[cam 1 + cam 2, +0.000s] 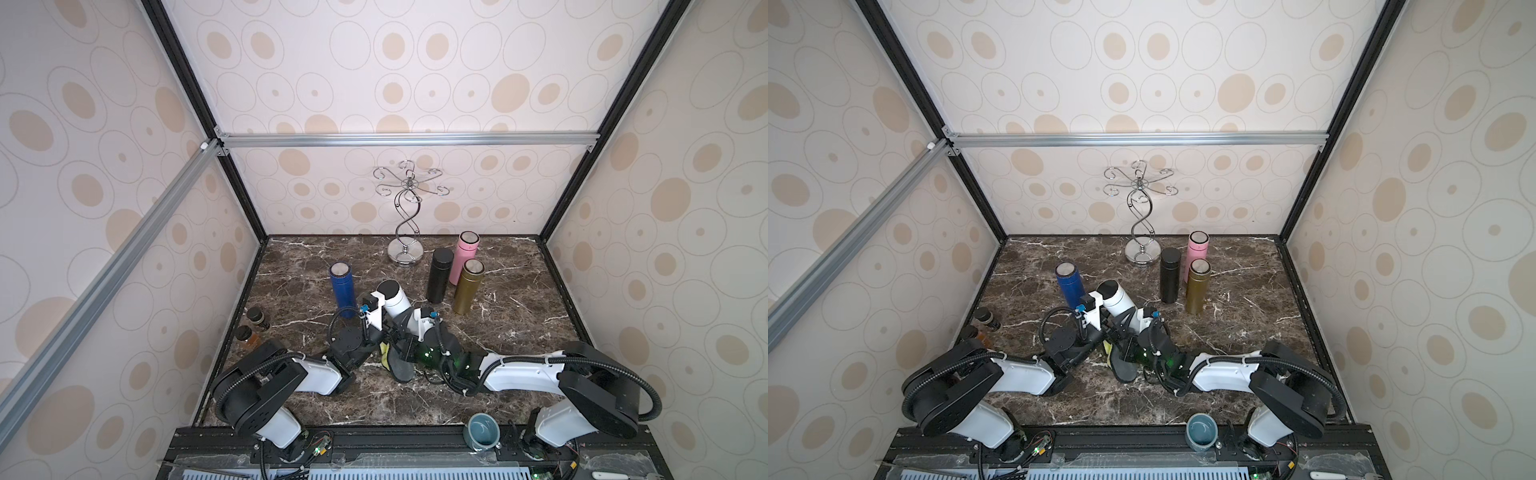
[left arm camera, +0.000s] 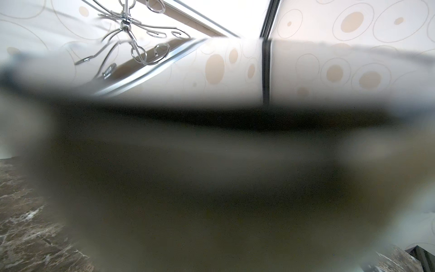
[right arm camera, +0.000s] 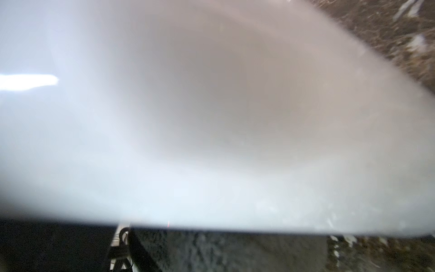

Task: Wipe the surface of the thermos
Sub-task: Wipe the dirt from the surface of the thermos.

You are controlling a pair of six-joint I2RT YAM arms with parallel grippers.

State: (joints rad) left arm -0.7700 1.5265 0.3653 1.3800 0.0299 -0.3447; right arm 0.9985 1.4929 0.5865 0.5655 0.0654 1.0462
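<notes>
A white thermos [image 1: 395, 300] [image 1: 1118, 297] with a black cap is held tilted above the marble table, cap pointing to the back left. My left gripper [image 1: 387, 326] [image 1: 1110, 328] is shut around its lower body. In the left wrist view the thermos [image 2: 211, 179] is only a dark blur across the middle and lower part of the frame. My right gripper [image 1: 401, 347] [image 1: 1125, 350] is shut on a grey and yellow cloth [image 1: 400, 368] [image 1: 1122, 370] at the thermos's base. The right wrist view shows the white thermos wall [image 3: 188, 117] very close, with the grey cloth [image 3: 235, 253] against it. Both grippers' fingers are hidden.
A blue thermos [image 1: 343, 289] stands just left of the held one. Black [image 1: 440, 280], pink [image 1: 465, 255] and gold [image 1: 468, 291] thermoses stand at the back right. A chrome hook stand [image 1: 405, 249] is at the back. Two small jars [image 1: 257, 318] sit by the left wall, and a teal cup [image 1: 484, 430] on the front rail.
</notes>
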